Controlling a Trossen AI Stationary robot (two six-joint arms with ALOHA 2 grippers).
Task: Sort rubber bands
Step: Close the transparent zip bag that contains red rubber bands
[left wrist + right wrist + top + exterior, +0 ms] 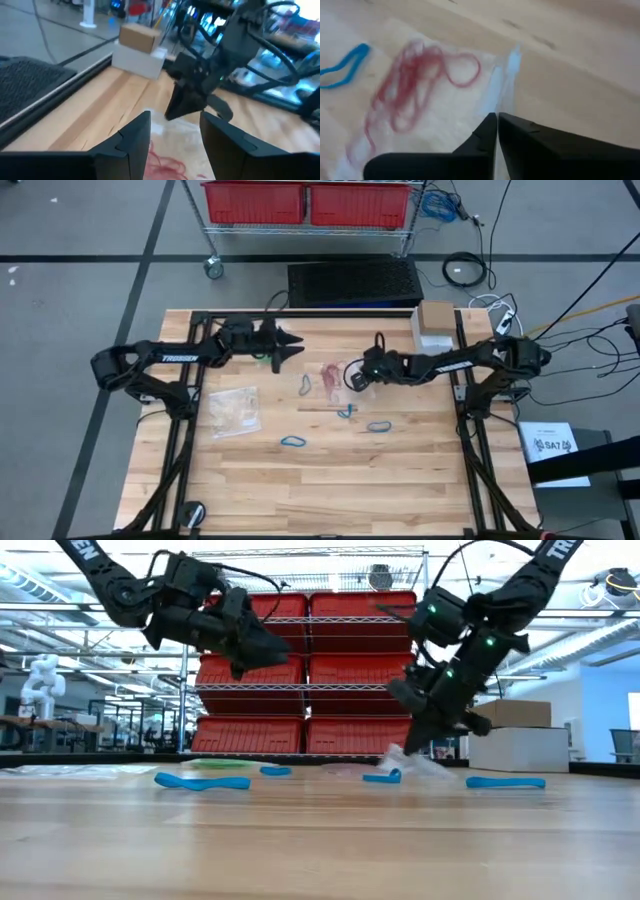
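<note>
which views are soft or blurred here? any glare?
Right wrist view: red rubber bands and blue band smeared, clear bag edge hazy; right gripper sharper. Left wrist view: whole scene soft, the cardboard box and background blurred. Low view: near table out of focus. High view: even light, no obvious glare.

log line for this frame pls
right gripper: shut on clear bag holding red bands | left gripper: open, raised | blue bands: on table

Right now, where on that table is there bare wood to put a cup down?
The near strip of the table, below the blue bands, is bare. The middle is crowded: bag of red bands, right claw, clear bag.
</note>
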